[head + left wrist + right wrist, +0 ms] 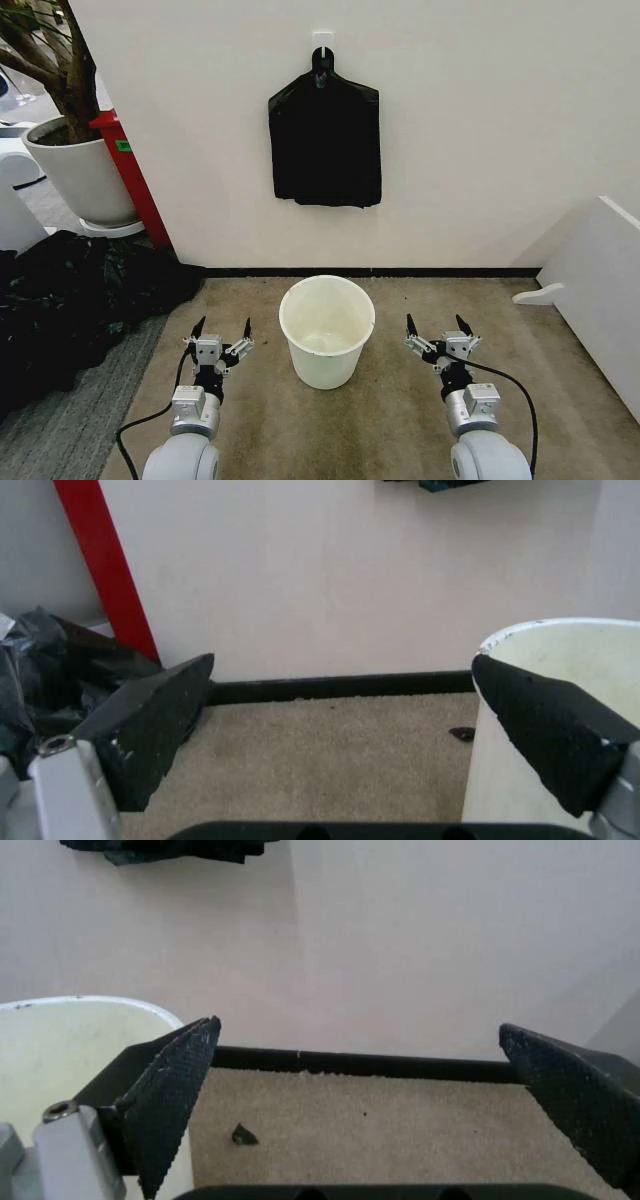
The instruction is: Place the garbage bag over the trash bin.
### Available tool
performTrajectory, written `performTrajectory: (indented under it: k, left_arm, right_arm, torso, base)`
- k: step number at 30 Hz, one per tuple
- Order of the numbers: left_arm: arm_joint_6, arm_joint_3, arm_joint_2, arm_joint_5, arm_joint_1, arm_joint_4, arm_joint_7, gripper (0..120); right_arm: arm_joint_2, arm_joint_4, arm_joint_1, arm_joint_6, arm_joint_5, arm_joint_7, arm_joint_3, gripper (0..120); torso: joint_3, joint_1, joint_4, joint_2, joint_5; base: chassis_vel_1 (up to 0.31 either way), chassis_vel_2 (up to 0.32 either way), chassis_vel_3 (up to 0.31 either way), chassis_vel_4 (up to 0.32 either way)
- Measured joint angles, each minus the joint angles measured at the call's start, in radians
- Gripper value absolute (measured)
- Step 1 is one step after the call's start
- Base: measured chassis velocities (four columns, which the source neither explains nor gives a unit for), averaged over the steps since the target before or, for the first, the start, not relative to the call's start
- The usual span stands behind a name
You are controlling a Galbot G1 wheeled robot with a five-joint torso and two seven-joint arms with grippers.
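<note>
Both pincers open, empty: left pincer point(221, 330) and right pincer point(440, 326) flank the trash bin point(326, 331) on the carpet. Black bag bundle point(325, 142) hangs on the wall above the bin. Should pinch one layer only.

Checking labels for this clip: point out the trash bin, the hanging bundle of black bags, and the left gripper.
trash bin point(322, 375): head view, front of its outer wall.
bundle of black bags point(326, 145): head view, middle of the flat bundle.
left gripper point(222, 328): head view, midway between its open jaws.
</note>
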Motion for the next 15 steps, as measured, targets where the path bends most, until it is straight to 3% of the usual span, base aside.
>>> performTrajectory:
  k: [15]
  left_arm:
    - [0.0,0.0,0.0,-0.001,-0.001,0.0,0.0,100]
  right_arm:
    - [0.0,0.0,0.0,0.003,0.0,0.003,-0.001,100]
  torso:
    - [0.0,0.0,0.0001,0.0,0.0]
  base:
    - [0.0,0.0,0.0,0.0]
